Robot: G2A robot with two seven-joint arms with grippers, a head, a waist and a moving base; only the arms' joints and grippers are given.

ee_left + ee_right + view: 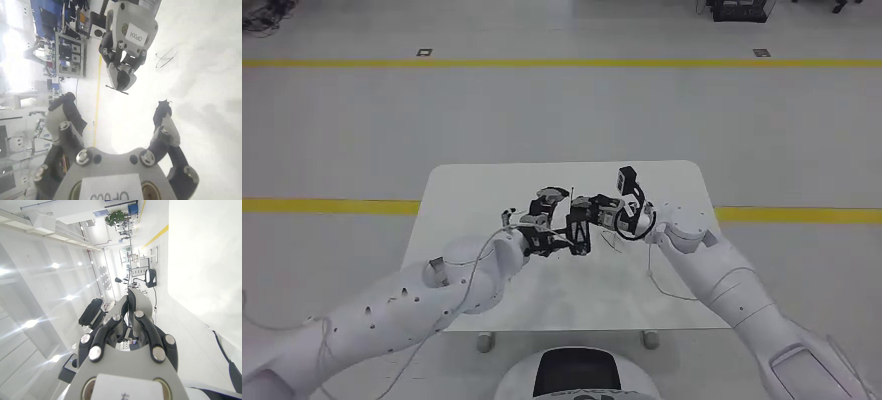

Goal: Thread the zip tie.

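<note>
The two arms meet over the middle of the white rectangular surface (462, 185). The left gripper (116, 101) has its jaws spread wide apart and faces the right gripper (122, 88). The right jaws are clamped together on a thin black plastic zip tie (110, 87), held crosswise at their tips. A loose tangle of thin black ties (164, 58) lies on the surface beyond. To thread well, the left jaws should probably pinch the strap near its free end and keep it in line with the head, so it does not bow.
</note>
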